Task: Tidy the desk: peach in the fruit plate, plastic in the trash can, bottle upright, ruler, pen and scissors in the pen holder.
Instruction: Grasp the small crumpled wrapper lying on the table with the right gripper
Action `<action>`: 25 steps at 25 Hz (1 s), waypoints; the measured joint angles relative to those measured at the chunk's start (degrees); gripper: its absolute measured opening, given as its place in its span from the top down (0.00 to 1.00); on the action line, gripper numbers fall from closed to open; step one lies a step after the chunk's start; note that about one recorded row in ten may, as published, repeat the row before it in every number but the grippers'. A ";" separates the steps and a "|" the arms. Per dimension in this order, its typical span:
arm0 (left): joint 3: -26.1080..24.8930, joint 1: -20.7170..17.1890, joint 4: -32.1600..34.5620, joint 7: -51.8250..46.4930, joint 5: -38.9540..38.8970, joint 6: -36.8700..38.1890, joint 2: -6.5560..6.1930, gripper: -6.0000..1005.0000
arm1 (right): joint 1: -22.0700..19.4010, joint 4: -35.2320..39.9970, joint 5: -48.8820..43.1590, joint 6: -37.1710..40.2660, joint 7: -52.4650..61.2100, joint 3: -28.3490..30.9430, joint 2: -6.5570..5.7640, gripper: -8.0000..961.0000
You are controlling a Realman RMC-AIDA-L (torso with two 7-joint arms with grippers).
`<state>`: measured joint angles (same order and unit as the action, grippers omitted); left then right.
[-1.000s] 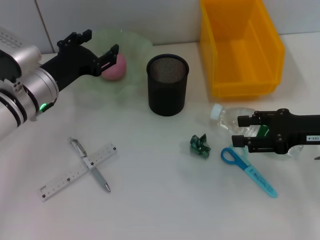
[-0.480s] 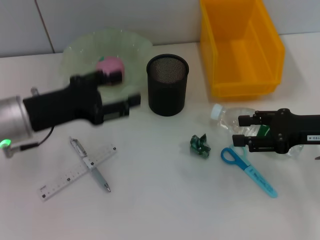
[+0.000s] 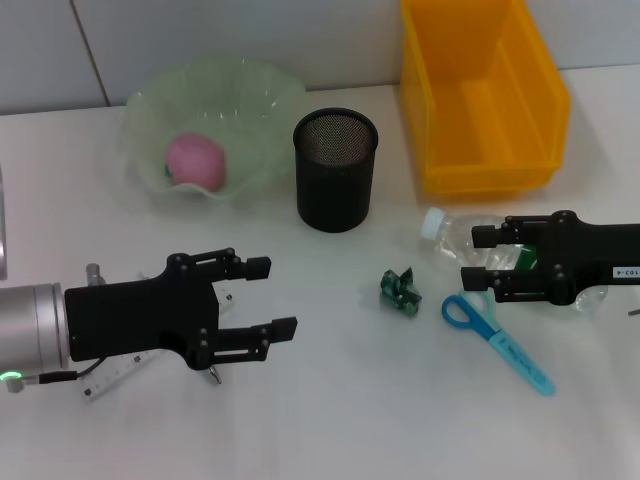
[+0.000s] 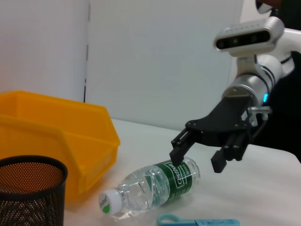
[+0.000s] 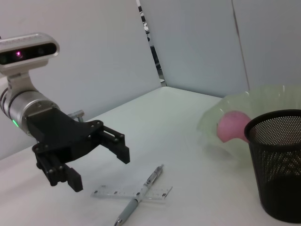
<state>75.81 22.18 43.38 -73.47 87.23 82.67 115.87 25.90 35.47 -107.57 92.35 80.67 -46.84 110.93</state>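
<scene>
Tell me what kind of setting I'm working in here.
Most likely a lab test bench staged as an office desk: a bare white table against plain wall panels, holding desk items such as a mesh pen holder, ruler and scissors.

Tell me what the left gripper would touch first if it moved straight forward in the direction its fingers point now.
Probably the crumpled green plastic. The left gripper, open, points toward it across bare desk; height is unclear.

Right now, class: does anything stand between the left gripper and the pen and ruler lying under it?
Nothing visible does. The left gripper, fingers open, hovers directly over the crossed pen and ruler.
</scene>
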 joint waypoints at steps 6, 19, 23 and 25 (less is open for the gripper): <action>-0.76 -0.05 -0.46 0.00 0.17 -0.17 0.34 0.23 | -0.41 0.20 0.00 0.87 -0.23 0.04 0.14 0.27; -1.57 -0.12 -0.89 0.00 0.28 -0.24 0.41 0.23 | -1.67 4.31 0.33 5.10 -0.37 5.08 1.91 0.27; -2.39 -0.21 -0.89 -0.01 0.32 0.11 0.46 0.23 | -0.77 8.94 -1.11 5.47 1.94 4.26 2.89 0.27; -2.42 -0.17 -0.88 -0.08 0.32 0.12 0.47 0.23 | 0.45 11.92 -3.42 5.59 5.58 2.88 2.92 0.27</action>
<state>73.38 22.01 42.50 -73.54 87.55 82.79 116.34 26.35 47.39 -110.99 97.94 86.25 -43.96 113.85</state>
